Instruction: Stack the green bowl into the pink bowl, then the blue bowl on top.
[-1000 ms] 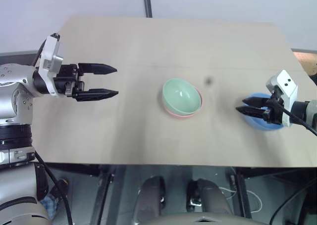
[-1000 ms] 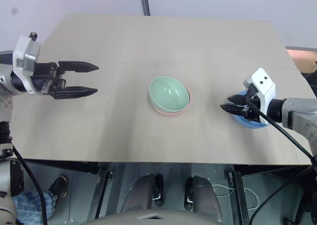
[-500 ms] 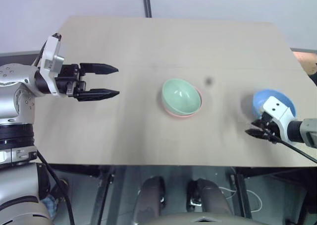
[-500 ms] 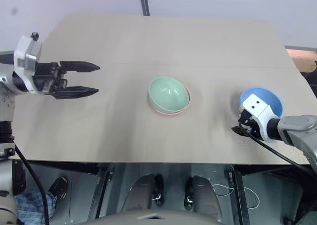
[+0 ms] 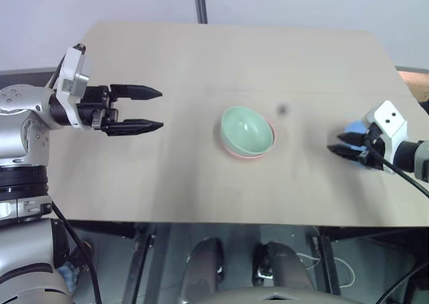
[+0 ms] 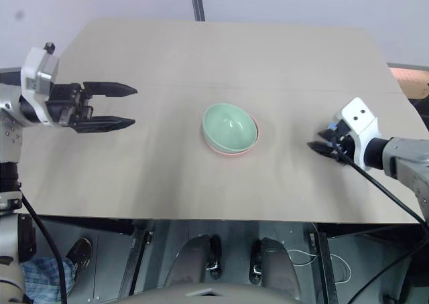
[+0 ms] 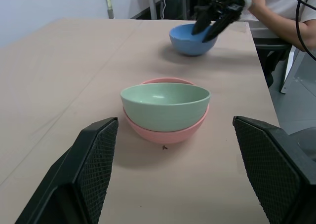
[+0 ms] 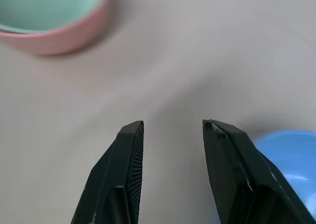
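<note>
Right gripper (image 5: 347,145) sits at the right middle of the left eye view, jaws partly apart with nothing between them, tips just left of the blue bowl (image 5: 354,127), which peeks out behind the fingers. My left gripper (image 5: 144,108) hangs at the left middle, jaws wide apart and empty, well clear of everything. At centre frame the green bowl (image 5: 247,128) is already nested in the pink bowl (image 5: 236,153) on the table (image 5: 201,56).

Left wrist view: the green-in-pink pair sits at centre, the blue bowl at upper centre with the right gripper's fingers reaching down over its near rim. A person's arm (image 7: 281,17) shows at the upper right, off the table.

Right wrist view: my two fingers (image 8: 123,174) rise from the bottom with bare table between them; the blue bowl's rim is at the lower right, outside the gap, and the nested pair lies at the upper left.

I judge the step is grasping the blue bowl. To do it well I'd shift so one finger drops inside the rim and one outside, then close on the wall before lifting.

Count: three bowls, one of each colour; two grippers.
</note>
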